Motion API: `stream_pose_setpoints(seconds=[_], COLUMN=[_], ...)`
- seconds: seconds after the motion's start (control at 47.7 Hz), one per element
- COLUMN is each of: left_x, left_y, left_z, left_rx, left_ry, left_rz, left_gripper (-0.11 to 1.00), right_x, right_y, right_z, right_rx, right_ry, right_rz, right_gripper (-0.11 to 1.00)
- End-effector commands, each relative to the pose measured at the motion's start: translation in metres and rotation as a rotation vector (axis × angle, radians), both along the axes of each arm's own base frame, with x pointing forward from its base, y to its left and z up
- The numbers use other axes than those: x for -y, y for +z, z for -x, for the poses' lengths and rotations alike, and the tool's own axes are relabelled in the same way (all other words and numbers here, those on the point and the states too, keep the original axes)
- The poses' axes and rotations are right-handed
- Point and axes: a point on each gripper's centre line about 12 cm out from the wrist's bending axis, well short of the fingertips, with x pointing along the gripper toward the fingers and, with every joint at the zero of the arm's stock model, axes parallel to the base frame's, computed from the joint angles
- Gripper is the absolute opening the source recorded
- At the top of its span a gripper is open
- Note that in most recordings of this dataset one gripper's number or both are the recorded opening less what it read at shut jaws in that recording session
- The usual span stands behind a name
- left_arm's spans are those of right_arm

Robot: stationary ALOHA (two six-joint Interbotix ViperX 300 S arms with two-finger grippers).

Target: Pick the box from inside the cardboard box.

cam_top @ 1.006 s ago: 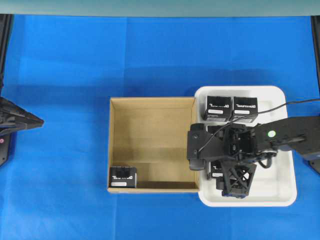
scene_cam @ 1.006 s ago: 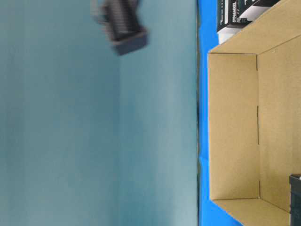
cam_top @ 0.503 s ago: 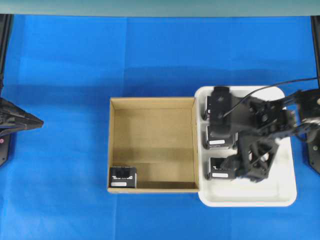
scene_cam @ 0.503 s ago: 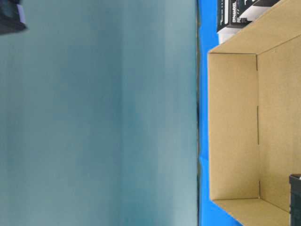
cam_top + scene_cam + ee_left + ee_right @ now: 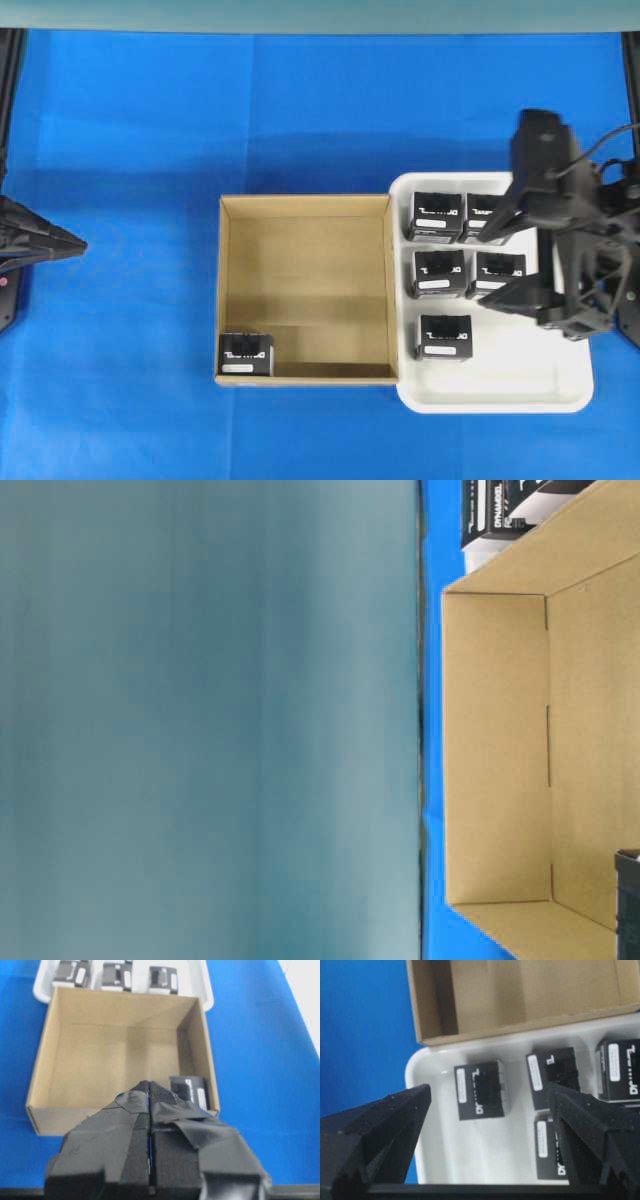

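The brown cardboard box lies in the middle of the blue table. One small black box with a white label strip sits in its near left corner, and shows in the left wrist view. My left gripper stays at the far left, well away from the carton, with its jaws pressed shut and nothing between them. My right gripper hovers over the white tray, open and empty.
The white tray touches the carton's right side and holds several black lettered boxes. Its near right part is bare. The table-level view shows the carton's tan inside and a sliver of the black box.
My right arm has swung from over the tray's near middle to its far right side, uncovering the boxes there. Its jaws stay open. The left arm has not moved.
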Motion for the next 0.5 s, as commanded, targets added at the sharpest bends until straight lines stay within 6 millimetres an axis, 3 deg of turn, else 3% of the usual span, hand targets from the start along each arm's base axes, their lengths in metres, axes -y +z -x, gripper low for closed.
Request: stream_pose_setpoints(seconds=[0.0, 0.482], left_x=[0.0003, 0.0004], left_y=[0.0118, 0.0109], left_z=[-0.0024, -0.0027], left_rx=[0.028, 0.025], left_ry=[-0.002, -0.001], left_rz=[-0.002, 0.001], left_gripper=[-0.07, -0.07], right_x=[0.0003, 0.0004], right_y=[0.0051, 0.0004], right_z=[0.0054, 0.0151], right_rx=[0.027, 0.033], right_ry=[-0.003, -0.004], right_rz=[-0.001, -0.001], right_gripper=[0.96, 0.96])
